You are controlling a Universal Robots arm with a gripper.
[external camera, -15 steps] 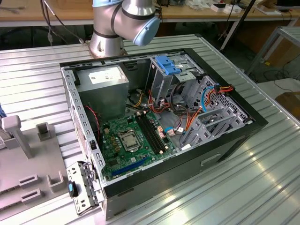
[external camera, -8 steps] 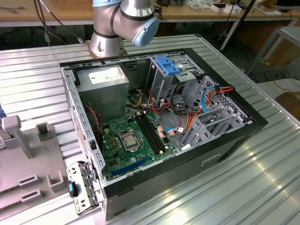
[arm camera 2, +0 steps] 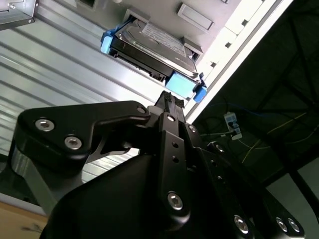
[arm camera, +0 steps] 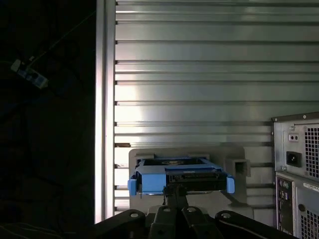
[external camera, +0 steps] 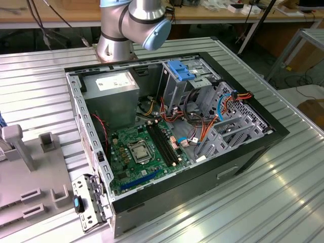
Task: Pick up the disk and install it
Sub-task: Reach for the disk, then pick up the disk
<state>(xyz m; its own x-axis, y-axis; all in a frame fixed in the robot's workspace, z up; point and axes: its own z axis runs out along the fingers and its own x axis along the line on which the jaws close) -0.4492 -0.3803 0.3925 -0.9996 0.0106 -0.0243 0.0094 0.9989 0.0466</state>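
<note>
The disk (arm camera: 174, 177), a grey-black drive in a bright blue carrier, stands upright in a grey holder (arm camera: 149, 155) on the ribbed metal table. In the second wrist view the disk (arm camera 2: 154, 42) shows its metal face and blue end tabs. My gripper (arm camera: 175, 193) stands right at the disk's near end, in line with its middle. The black fingers (arm camera 2: 170, 107) are drawn together into one narrow tip that reaches the blue carrier's edge. I cannot tell if the tip touches it. The open computer case (external camera: 91, 152) lies on its side in the exterior view.
The case's rear panel (arm camera: 299, 169) stands close beside the holder. The table's edge (arm camera: 104, 124) runs on the holder's other side, with dark floor beyond. A blue bracket (external camera: 182, 70) sits atop the drive cage inside the case. A grey fixture plate (external camera: 30, 177) lies at the exterior view's left.
</note>
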